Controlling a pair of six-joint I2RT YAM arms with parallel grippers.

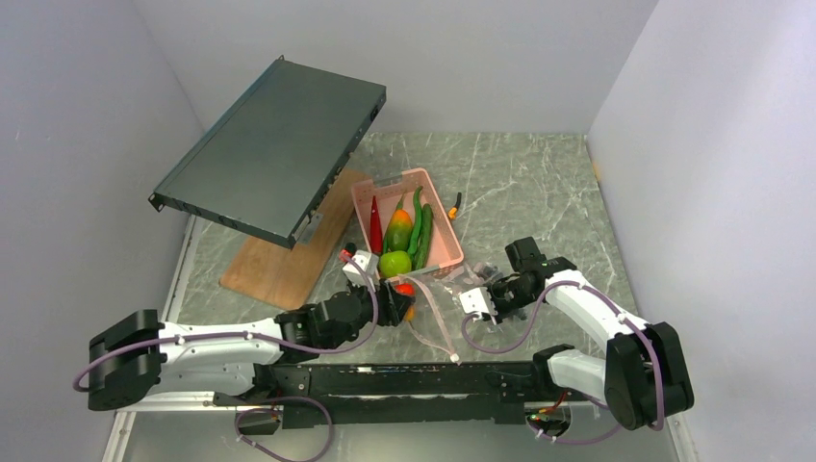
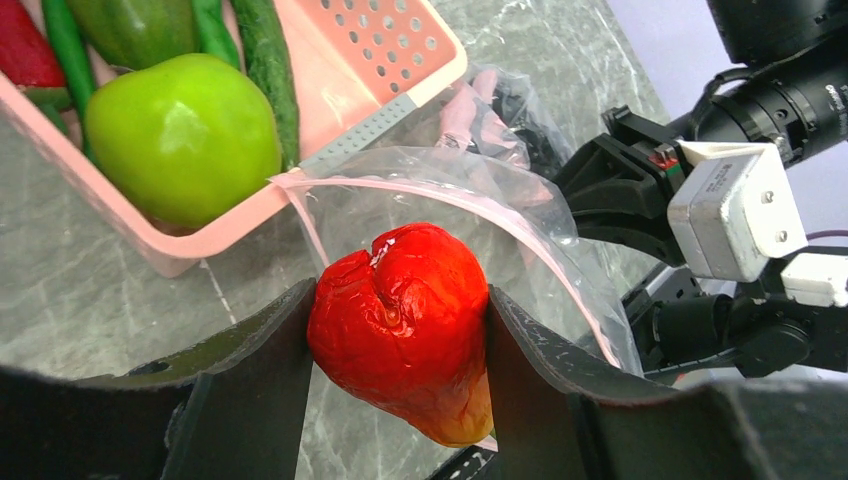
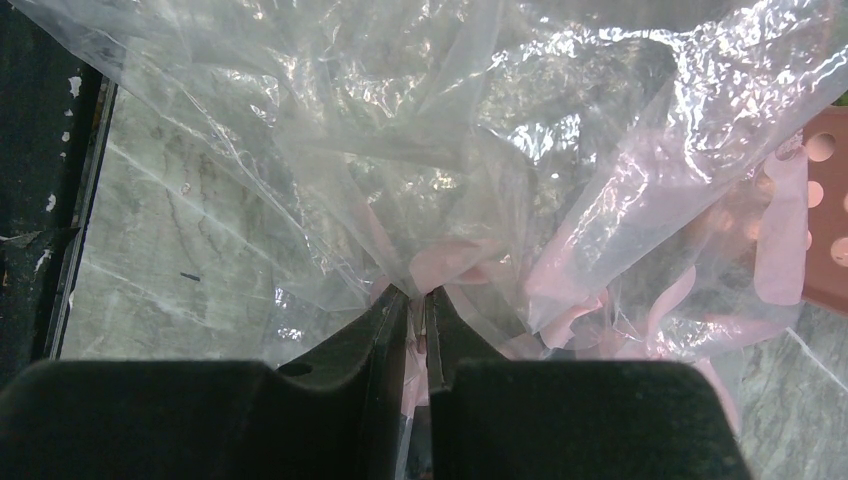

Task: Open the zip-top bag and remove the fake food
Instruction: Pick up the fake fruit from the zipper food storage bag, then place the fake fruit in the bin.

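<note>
The clear zip-top bag [image 1: 445, 300] with its pink zip strip lies open between the two grippers; it also shows in the left wrist view [image 2: 470, 200] and the right wrist view [image 3: 420, 140]. My left gripper [image 2: 400, 335] is shut on a red-orange fake fruit [image 2: 405, 325], held just outside the bag's mouth; in the top view the left gripper [image 1: 402, 300] is beside the basket's near end. My right gripper [image 3: 417, 300] is shut on the bag's plastic and pink strip; in the top view it [image 1: 484, 298] is at the bag's right side.
A pink perforated basket [image 1: 438, 207] holds a lime-green apple [image 1: 395, 263], green pods [image 1: 420, 231], a red chilli and an orange-green fruit. A dark flat metal case [image 1: 274, 144] leans over a wooden board [image 1: 279, 265] at back left. A small orange piece [image 1: 454, 207] lies right of the basket.
</note>
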